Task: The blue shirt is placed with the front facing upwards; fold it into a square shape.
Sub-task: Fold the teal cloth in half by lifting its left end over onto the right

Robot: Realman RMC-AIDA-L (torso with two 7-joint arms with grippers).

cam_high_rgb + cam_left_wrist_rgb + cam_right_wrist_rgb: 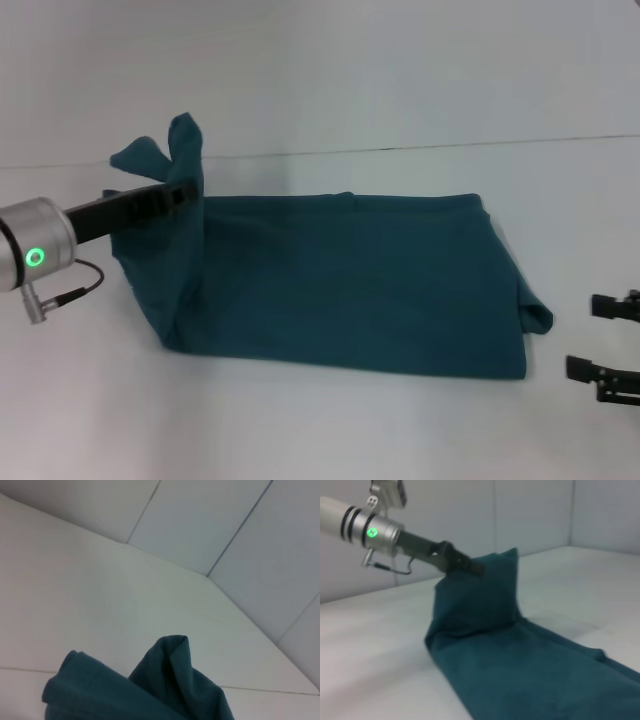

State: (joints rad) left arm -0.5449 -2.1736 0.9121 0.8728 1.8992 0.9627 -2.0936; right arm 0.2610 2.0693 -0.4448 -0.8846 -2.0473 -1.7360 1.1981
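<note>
1. The blue shirt point(350, 285): dark teal garment lying on the white table point(320, 430), already narrowed to a long band running across the head view. No lettering shows on the upward face (the chest print is presumably folded inside or underneath). One sleeve tip pokes out at the band's right end.

2. Left gripper point(185, 192): reaches in from the left and is pinched on the shirt's left end, which it holds raised off the table. The lifted cloth stands as a peaked flap above the fingers and drapes down to the rest of the band. The left wrist view shows only this bunched peak point(170, 680) against bare table and wall; the right wrist view shows the same grasp from the far side point(470, 567).

3. Right gripper point(610, 340): moving above the table at the right edge of the head view, just beyond the shirt's right end and not touching it; its two fingers stand apart with nothing between them.

4. Progress, as judged: the lengthwise folds look finished, and the crosswise fold is under way. Remaining: carry the raised left end over toward the right end, lay it flat, and square the edges. A further fold may be needed if the result stays oblong.
</note>
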